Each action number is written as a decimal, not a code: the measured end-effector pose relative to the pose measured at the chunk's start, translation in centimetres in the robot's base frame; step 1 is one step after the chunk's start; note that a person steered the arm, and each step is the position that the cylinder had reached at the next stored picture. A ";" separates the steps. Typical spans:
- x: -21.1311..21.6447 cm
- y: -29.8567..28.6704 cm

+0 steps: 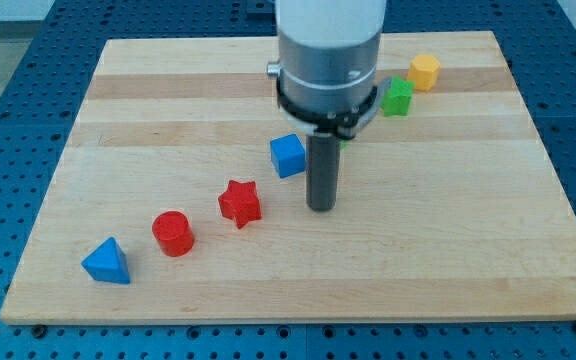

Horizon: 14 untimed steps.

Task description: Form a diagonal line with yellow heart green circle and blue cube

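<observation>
The blue cube [288, 155] sits near the board's middle. My tip [321, 207] rests on the board just right of the cube and a little below it, with a small gap between them. A thin sliver of green [341, 141] shows at the rod's right edge under the arm's body; its shape is hidden. No yellow heart shows; the arm's body covers part of the board's top middle.
A red star [239, 203], a red cylinder [173, 234] and a blue triangular block [106, 262] run diagonally down-left from the cube. A green block [398, 96] and a yellow-orange block [425, 71] sit at the top right. The wooden board [468, 250] lies on a blue perforated table.
</observation>
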<state>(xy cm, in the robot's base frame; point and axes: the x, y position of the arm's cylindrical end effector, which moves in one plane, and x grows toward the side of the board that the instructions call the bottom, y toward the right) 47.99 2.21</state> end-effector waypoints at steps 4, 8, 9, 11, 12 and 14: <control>-1.9 -0.5; -0.6 4.3; -3.5 4.3; -8.8 6.2; -12.3 6.7; -16.4 0.8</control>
<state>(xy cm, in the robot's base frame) 31.58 3.05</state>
